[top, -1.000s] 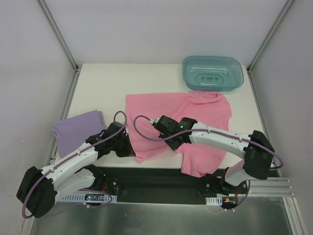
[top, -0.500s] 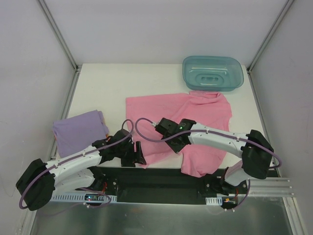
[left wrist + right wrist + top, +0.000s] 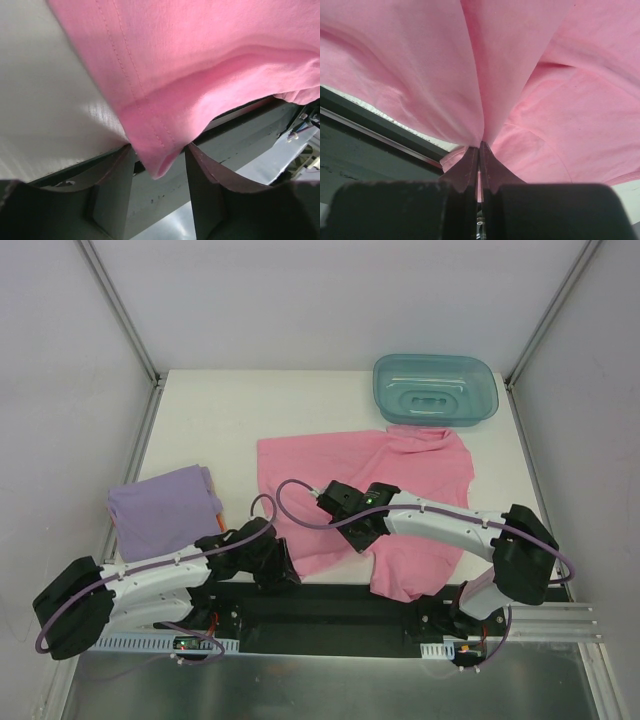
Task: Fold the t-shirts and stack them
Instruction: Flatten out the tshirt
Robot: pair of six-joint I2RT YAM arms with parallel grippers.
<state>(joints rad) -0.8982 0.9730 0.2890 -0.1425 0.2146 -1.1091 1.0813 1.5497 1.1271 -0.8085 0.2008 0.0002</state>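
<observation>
On the white table the pink t-shirt is lying spread out and partly bunched, with its far sleeve by the teal tub at the far side and its near part hanging over the front edge of the table. To the left, well apart from it, the purple t-shirt is resting as a flat folded packet near the left edge.

Judging from this, the folding of the pink t-shirt is the step in hand, and it is not far along; the purple one seems already done.

The right pincer is holding a pinch of pink cloth, its jaws pressed together with the fabric rising out of them in a ridge. In the top view it is sitting over the near middle of the shirt.

The left pincer is standing at the near left corner of the shirt, at the table edge. Its jaws are partly apart, and the stitched hem corner is hanging down between them, but they are not clamping it.

The next move, I think, is asking the left pincer to close firmly on this hem corner, catching the cloth without slipping off the thin edge. After that both arms could be lifting together and carrying the near part over for a fold.
</observation>
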